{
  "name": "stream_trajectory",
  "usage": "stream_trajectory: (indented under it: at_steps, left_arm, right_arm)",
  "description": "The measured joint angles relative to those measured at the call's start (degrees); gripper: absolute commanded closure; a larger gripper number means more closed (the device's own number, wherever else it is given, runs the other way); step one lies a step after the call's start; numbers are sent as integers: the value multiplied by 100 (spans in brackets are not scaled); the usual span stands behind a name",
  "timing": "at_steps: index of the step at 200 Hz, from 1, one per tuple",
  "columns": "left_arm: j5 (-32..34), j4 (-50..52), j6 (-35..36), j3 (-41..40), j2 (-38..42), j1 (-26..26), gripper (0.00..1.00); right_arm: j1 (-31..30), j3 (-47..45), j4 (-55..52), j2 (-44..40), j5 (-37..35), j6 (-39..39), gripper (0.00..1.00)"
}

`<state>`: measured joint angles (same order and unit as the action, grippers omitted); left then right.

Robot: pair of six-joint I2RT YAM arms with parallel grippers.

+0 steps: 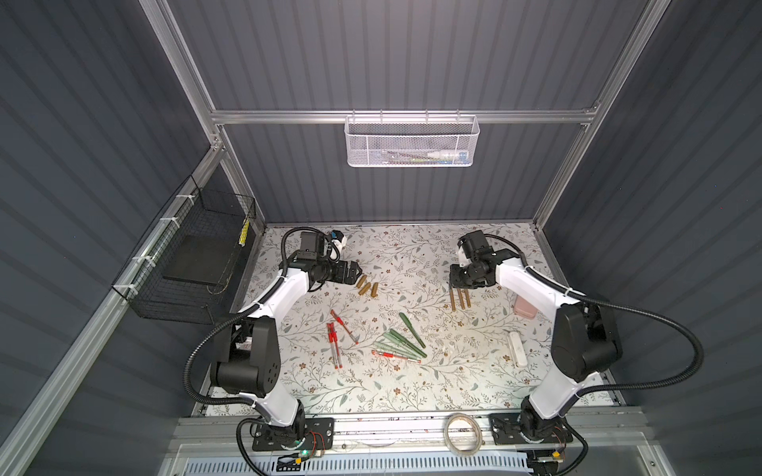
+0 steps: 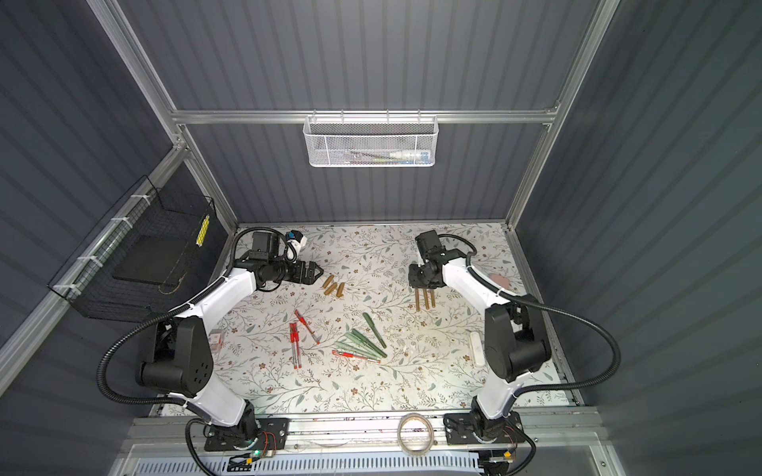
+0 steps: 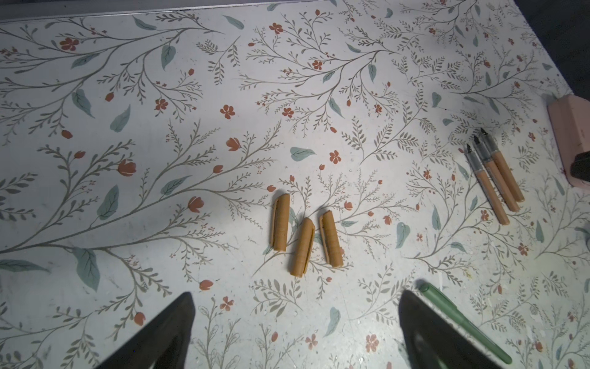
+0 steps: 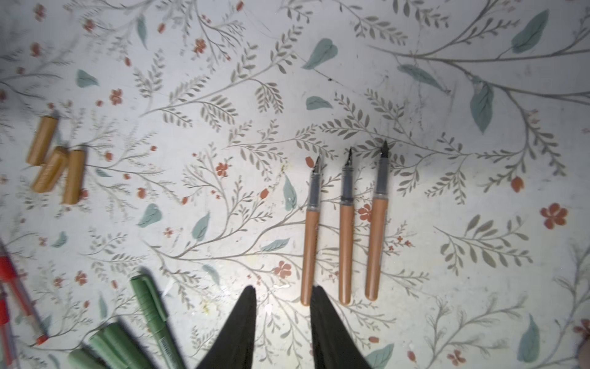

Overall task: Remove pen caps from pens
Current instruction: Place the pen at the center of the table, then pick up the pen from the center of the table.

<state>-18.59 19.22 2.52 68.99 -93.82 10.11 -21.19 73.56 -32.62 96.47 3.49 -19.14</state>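
**Two robot hands poised over sorted gold-brown pens and their caps**

The left hand (image 3: 297,295) is hovering low over the floral-patterned bench (image 3: 127,96). Its two dark fingers (image 3: 172,332) are spread wide apart, with nothing between them. Just ahead of its fingertips, three short gold-brown plastic pen caps (image 3: 300,236) are lying close together in a loose row, each showing its clip.

The right hand (image 4: 283,289) is hanging over the bench with its fingers a little apart, gripping nothing; bare bench is showing through the gap. Just ahead of it, three slim gold-brown pens (image 4: 343,223) are lying side by side, uncapped. Their dark pointed nibs are facing away from the hand and their blunt ends towards it. One blunt end is sitting just beside a finger; whether they are touching cannot be told.

Between the two hands, and back towards the arm bases, a fan of slim green pens (image 1: 406,340) is lying on the bench. The one nearest the right hand is wearing its clipped green cap. On the left hand's side of that fan, clear-barrelled pens with red bands (image 1: 335,342) are lying. They are too blurred to tell whether they are capped.

Beyond the right hand's outer side, a pale pink box (image 1: 524,307) and a white flat bar (image 1: 517,348) are resting on the bench.
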Motion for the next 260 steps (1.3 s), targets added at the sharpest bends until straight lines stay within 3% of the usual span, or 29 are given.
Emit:
stream_trajectory:
  at_steps: [63, 132, 260]
  left_arm:
    - [-282, -2, -125, 0, 22, -136, 0]
    - [-382, -22, -236, 0, 22, -225, 0]
    - [-404, -149, -323, 0, 22, -271, 0]
  right_arm:
    - [-1462, -540, 57, -83, -39, -393, 62]
    - [-2317, -304, -179, 494, -286, -551, 63]
    - [-2660, 26, -566, 1412, -529, -570, 68]
